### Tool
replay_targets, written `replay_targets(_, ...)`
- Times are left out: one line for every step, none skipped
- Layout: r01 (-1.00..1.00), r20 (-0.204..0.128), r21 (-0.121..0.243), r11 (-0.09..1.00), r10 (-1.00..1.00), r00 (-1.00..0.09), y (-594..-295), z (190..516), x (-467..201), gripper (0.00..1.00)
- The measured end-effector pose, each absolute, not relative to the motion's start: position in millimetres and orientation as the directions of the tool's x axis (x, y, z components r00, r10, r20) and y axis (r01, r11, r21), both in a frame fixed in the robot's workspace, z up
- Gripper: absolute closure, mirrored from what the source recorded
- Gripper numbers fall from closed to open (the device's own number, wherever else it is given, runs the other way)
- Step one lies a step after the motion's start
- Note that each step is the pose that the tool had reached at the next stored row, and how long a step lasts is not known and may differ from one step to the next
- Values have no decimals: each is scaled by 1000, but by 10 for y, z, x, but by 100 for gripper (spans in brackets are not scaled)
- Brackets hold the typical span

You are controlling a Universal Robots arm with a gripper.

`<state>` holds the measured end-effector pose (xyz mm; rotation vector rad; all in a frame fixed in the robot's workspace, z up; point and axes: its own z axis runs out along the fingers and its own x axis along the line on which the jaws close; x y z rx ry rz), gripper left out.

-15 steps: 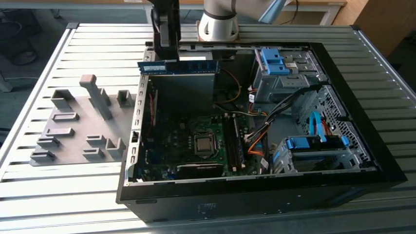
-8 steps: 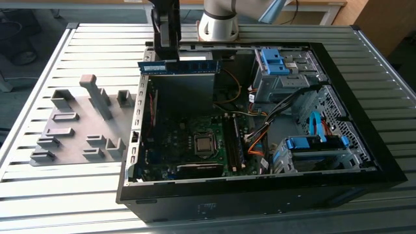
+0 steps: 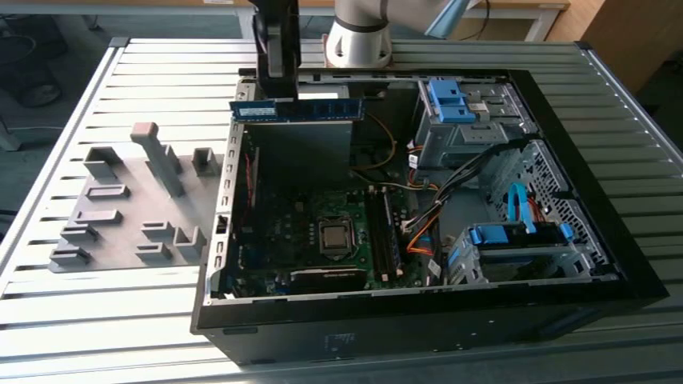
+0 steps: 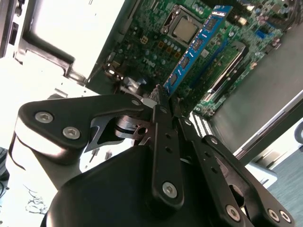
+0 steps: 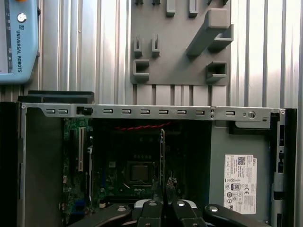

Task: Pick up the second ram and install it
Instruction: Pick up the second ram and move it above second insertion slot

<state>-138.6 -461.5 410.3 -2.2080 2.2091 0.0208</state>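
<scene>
One RAM stick (image 3: 297, 110), the second ram, is clenched in the tool (image 3: 280, 94) above the open computer case (image 3: 597, 240), over its motherboard (image 3: 309, 232), beside the grey holder tray (image 3: 117, 240) on the table (image 3: 64, 320).

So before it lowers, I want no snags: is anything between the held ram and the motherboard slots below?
Nothing visible does. The gripper holds the second ram above the open computer case; the motherboard lies uncovered below, with cables off toward the exterior view's right.
</scene>
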Motion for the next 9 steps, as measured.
replay_targets(-1000,-22,-3,1,-1000,-1,-4614,4102,-1359,86)
replay_targets(-1000,-22,-4,1,-1000,-1,-4615,4101,-1327,86)
replay_targets(-1000,-22,-3,1,-1000,0,-4615,4100,-1293,86)
replay_targets(-1000,-22,-3,1,-1000,0,-4615,4098,-1257,86)
replay_targets(-1000,-22,-4,1,-1000,-1,-4615,4096,-1215,86)
replay_targets(-1000,-22,-3,1,-1000,-1,-4615,4095,-1173,86)
replay_targets(-1000,-22,-4,1,-1000,0,-4615,4093,-1132,86)
replay_targets(-1000,-22,-3,0,-1000,0,-4615,4092,-1090,86)
replay_targets(-1000,-22,-3,1,-1000,0,-4615,4090,-1046,86)
